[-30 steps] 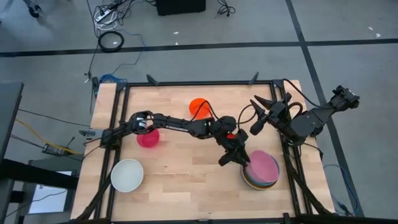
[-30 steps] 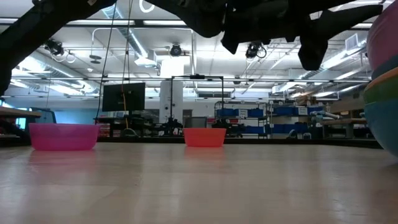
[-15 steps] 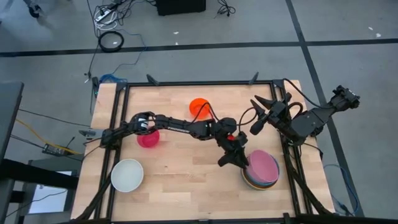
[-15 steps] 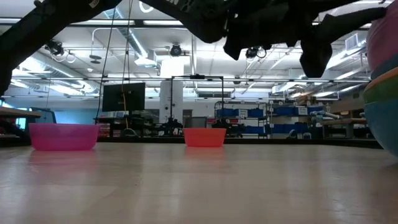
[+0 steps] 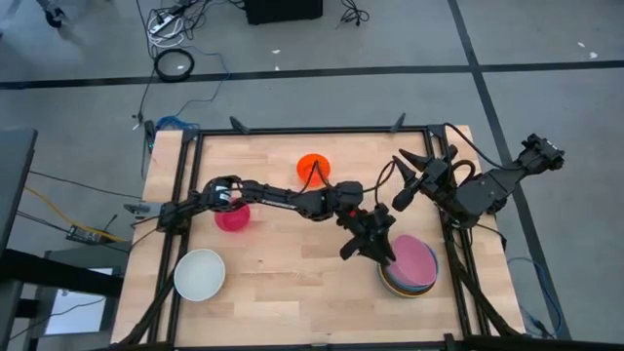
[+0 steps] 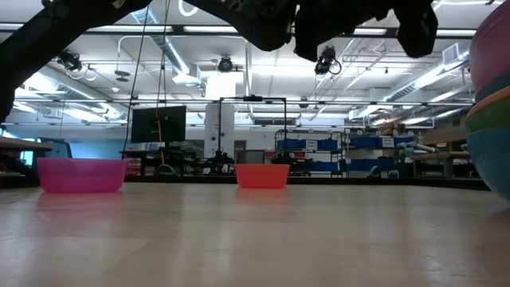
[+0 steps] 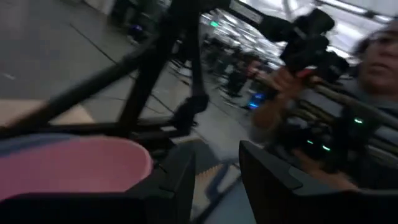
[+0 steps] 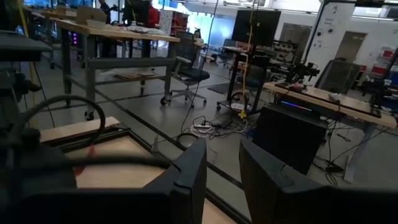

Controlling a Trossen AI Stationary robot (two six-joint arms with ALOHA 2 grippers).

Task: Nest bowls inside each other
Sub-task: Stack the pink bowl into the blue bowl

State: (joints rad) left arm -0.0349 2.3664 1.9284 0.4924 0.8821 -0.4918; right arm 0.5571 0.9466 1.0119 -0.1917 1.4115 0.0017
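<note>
Left gripper (image 5: 363,250) parted, empty, beside pink-topped bowl stack (image 5: 409,266) at lower right tabletop edge (image 5: 292,336); right gripper (image 5: 406,162) seemingly parted, upper right.

Wooden table (image 5: 292,273), scattered bowls (image 5: 409,265)

Looks like a big robotics lab: ceiling strip lights (image 6: 199,78), blue storage shelving (image 6: 311,151), black monitors (image 8: 256,26), wooden workbenches (image 8: 106,34), grey office chairs (image 8: 193,70).
</note>
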